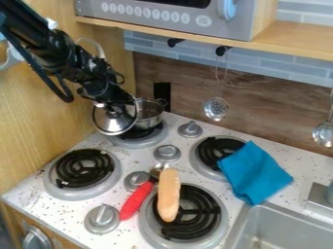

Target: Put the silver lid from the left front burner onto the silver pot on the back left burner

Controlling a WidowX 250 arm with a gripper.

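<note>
claw [108, 104] grasping tilted metal lid [117, 124], small pot [153, 114] near it, on rear burner [142, 142]

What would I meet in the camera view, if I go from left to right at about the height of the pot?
Metal-rimmed lid, held by the gripper → metal pot → hanging perforated skimmer → another hanging metal utensil at the right edge.

Round buttons [147, 14]: single digits in a row, on the grey panel [234, 30] above and right of the fingers [110, 104]
Oval button [203, 20]: right of the digits, print too small to read
</note>
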